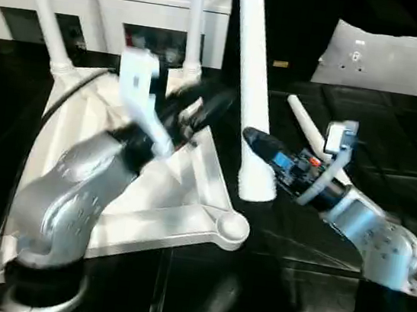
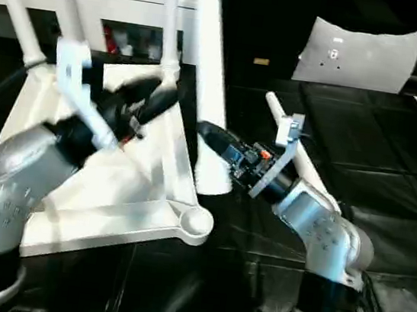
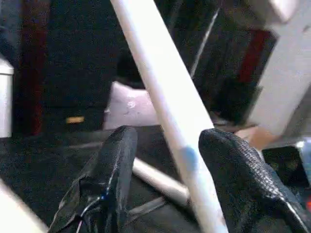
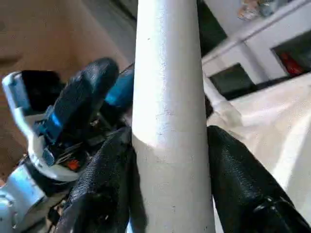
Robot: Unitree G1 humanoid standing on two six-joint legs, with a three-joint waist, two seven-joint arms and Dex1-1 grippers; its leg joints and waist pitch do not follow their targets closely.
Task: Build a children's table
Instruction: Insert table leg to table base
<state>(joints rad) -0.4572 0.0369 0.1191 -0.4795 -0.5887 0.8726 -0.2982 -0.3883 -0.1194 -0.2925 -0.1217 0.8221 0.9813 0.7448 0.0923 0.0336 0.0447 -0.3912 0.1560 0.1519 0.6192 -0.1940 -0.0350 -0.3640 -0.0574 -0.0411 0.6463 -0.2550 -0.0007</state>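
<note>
The children's table top, a square of smooth white plastic, lay upside down on the black work table, its ribbed underside up and a round empty socket at its nearest corner, about five o'clock from the top's centre. Over that underside reached the silver left forearm, its left gripper of two black textured fingers standing apart on either side of a slanting white tube leg, one finger touching the tube; whether it gripped could not be told. At three o'clock from the top, the right gripper was closed on the thick lower end of the same smooth, round tapering leg, black pads pressed to both sides, the leg's foot just beside the top's edge and the leg rising steeply toward twelve o'clock. Just beyond the right wrist a fourth leg lay flat on the quilted black cover. At the far corners, two slim legs stood in their sockets. Farthest off, at one o'clock, sat a flat white rounded panel, and at eleven o'clock a white shelf unit.
</note>
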